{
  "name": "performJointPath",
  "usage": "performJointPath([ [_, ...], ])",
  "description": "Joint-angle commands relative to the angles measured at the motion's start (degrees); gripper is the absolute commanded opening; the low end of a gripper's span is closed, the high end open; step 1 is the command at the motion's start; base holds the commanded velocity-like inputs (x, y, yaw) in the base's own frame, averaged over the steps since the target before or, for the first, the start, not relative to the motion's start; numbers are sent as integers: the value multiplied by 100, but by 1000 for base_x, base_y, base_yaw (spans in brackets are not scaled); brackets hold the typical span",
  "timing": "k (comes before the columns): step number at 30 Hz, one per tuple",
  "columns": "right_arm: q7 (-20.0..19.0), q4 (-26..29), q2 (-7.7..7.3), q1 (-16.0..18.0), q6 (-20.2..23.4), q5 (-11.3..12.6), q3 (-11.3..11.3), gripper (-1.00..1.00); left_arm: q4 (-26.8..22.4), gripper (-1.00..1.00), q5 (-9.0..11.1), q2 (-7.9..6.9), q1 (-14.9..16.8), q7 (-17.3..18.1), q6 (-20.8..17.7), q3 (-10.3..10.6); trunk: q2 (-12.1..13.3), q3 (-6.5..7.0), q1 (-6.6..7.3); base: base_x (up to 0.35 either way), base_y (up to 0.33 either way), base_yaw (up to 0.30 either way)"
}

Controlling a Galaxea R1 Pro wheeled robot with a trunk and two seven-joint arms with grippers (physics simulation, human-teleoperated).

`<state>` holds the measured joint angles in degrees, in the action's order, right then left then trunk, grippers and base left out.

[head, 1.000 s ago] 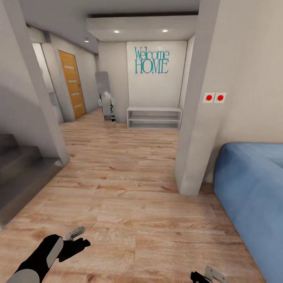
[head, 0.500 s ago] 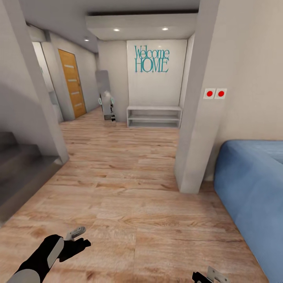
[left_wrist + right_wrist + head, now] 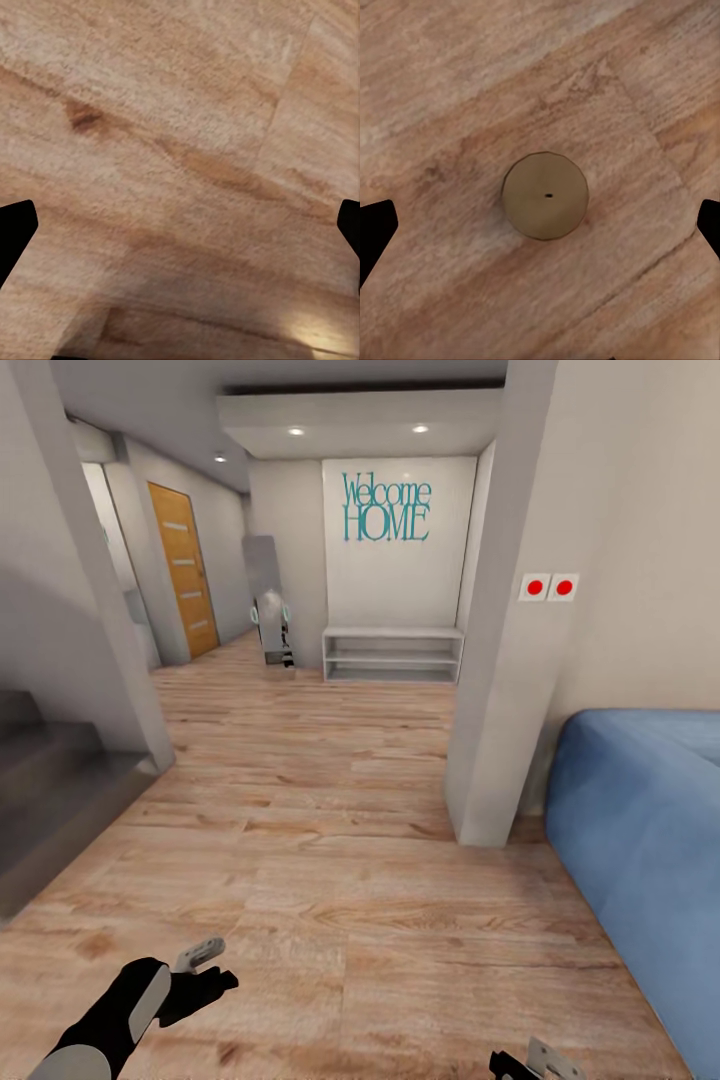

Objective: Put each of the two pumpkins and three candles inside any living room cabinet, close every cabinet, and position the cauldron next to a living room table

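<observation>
A squat beige-tan candle (image 3: 545, 196) stands on the wooden floor, seen from straight above in the right wrist view. My right gripper (image 3: 540, 229) hangs over it, open, with the dark fingertips (image 3: 376, 229) wide on either side and apart from the wax. In the head view that gripper (image 3: 535, 1062) barely shows at the bottom edge. My left gripper (image 3: 205, 968) is low at the bottom left, open over bare floorboards (image 3: 180, 150), with nothing between its fingers. The pumpkins, cabinet, cauldron and table are out of view.
A blue sofa (image 3: 640, 840) stands at the right, beside a white wall corner (image 3: 490, 760). Grey steps (image 3: 50, 780) rise at the left. Down the hall are a white low shelf (image 3: 392, 657), an orange door (image 3: 182, 570) and a grey upright object (image 3: 272, 625).
The whole head view has shifted slightly, so the camera has moved a little. Both grippers hold the same pose and stay open.
</observation>
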<state>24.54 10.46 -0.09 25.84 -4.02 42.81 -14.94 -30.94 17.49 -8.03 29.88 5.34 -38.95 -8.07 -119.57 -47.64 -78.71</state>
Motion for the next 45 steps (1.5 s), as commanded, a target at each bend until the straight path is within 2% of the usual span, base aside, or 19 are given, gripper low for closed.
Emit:
performJointPath([
  [1, -1, 0, 0, 0, -1, -1, -1, 100, 0, 100, 0, 1, 0, -2, -1, 3, -42, -18, -23, 0, 0, 0],
  [10, -2, 0, 0, 0, -15, -6, -6, 100, 1, 100, -15, 68, 0, -14, 1, 7, -403, -180, -220, 0, 0, 0],
  [38, -2, 0, 6, 0, -27, -5, -1, 100, 27, 100, -15, 82, 0, 29, -4, 16, -1526, -683, -835, 0, 0, 0],
  [42, -3, 2, -107, 20, 271, -2, 15, 100, 27, 100, 2, 76, 0, 57, -16, 8, -1686, -754, -923, 0, 0, 0],
  [43, -3, 18, -228, 76, 664, 6, 67, 100, 27, 100, 16, 72, 0, 65, -20, 2, -1726, -772, -945, 0, 0, 0],
  [45, -7, 39, -343, 186, 1010, 59, 205, 100, 27, 100, 25, 68, 0, 68, -25, -12, -1806, -808, -989, 0, 0, 0],
])
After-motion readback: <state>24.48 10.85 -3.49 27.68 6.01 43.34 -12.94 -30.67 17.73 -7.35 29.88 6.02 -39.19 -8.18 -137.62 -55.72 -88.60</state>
